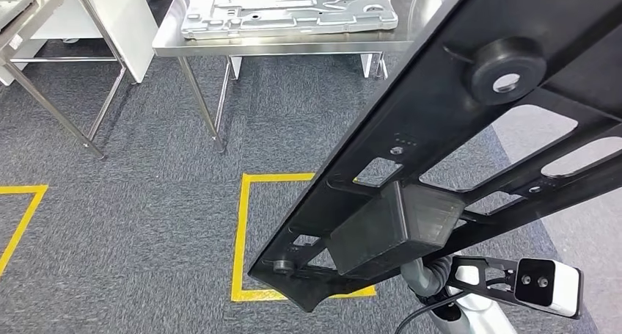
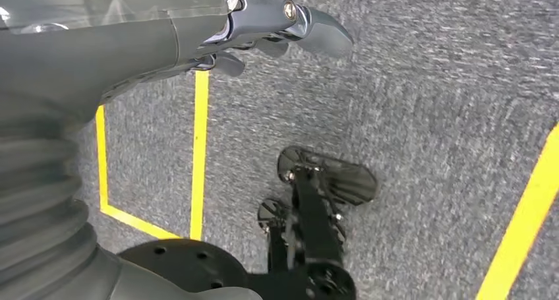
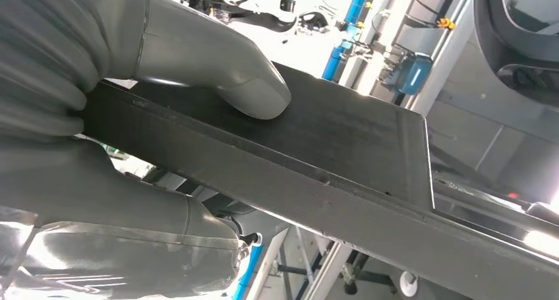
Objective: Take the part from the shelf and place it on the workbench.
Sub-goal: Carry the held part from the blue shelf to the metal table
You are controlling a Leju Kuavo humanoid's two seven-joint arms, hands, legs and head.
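From the head view, the long black part [image 1: 440, 165] rides high across the frame, the steel workbench [image 1: 279, 44] ahead — carrying stage. Left wrist view: the left hand [image 2: 277, 33] hangs over carpet, fingers extended, holding nothing. Right wrist view: the right hand [image 3: 132, 115] clamps the part's edge — next, close in and set it down flat.

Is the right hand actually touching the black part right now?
Touching. The right wrist view shows the right hand with its thumb pressed flat on the black part and its fingers under it.

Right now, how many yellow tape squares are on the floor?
2 in the head view: one yellow square straight ahead, partly behind the black part, and one at the left edge, cut off. Others may be hidden.
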